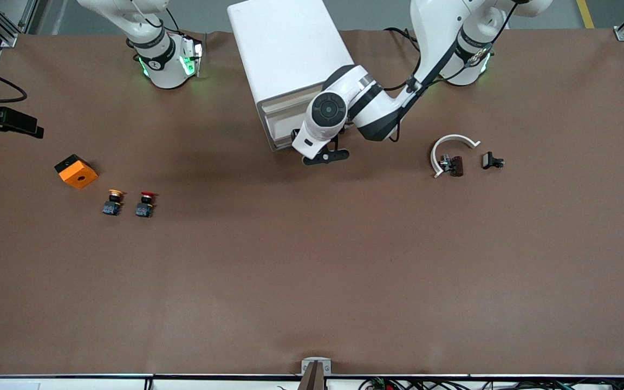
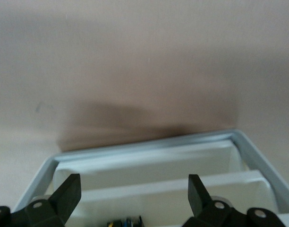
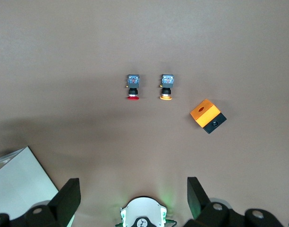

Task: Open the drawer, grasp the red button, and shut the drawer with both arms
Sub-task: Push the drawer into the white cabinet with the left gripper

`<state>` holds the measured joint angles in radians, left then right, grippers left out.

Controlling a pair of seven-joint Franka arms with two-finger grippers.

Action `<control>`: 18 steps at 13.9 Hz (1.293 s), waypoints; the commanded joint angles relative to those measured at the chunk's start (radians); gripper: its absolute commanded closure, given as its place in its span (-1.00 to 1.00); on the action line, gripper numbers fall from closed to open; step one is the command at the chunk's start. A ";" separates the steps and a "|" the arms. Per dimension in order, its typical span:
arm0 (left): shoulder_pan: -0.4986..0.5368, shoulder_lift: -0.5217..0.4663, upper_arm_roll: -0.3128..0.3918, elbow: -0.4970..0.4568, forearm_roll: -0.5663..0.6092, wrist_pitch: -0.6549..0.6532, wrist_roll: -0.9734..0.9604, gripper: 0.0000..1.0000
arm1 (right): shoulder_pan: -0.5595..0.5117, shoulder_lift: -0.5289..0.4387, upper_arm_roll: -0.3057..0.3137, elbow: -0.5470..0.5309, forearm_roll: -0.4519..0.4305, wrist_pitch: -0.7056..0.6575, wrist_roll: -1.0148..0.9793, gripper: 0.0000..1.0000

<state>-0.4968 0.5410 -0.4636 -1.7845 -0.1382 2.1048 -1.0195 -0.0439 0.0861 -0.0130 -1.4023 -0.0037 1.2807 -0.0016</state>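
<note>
The white cabinet (image 1: 290, 54) stands at the table's edge between the two arm bases, its drawer fronts (image 1: 285, 116) facing the front camera. My left gripper (image 1: 325, 156) is open, just in front of those fronts. In the left wrist view the open fingers (image 2: 134, 182) straddle the cabinet's grey frame (image 2: 149, 144) and white ledges. I cannot tell whether a drawer is pulled out. The red button (image 1: 145, 203) lies on its side on the table toward the right arm's end. My right gripper (image 3: 133, 187) is open, high over the table, with the red button (image 3: 132, 87) in its view.
An orange-yellow button (image 1: 113, 201) lies on its side beside the red one, and an orange cube (image 1: 76, 171) lies beside both. A white curved piece (image 1: 453, 146), a dark brown part (image 1: 454, 165) and a black clip (image 1: 492, 161) lie toward the left arm's end.
</note>
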 commanded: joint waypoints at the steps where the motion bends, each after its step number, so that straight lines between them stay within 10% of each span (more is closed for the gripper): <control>1: 0.000 -0.023 -0.021 -0.016 -0.018 -0.064 -0.017 -1.00 | 0.079 -0.055 -0.076 -0.032 0.002 -0.009 0.005 -1.00; 11: 0.027 -0.010 -0.029 0.094 -0.057 -0.091 -0.074 -1.00 | 0.032 -0.114 -0.068 -0.049 0.048 0.014 -0.006 -1.00; 18: 0.286 -0.045 -0.021 0.160 0.144 -0.097 -0.073 -1.00 | 0.033 -0.127 -0.068 -0.058 0.057 0.072 -0.008 -1.00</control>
<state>-0.2562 0.5247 -0.4804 -1.6273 -0.0677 2.0259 -1.0841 -0.0044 -0.0054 -0.0841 -1.4281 0.0394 1.3317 -0.0025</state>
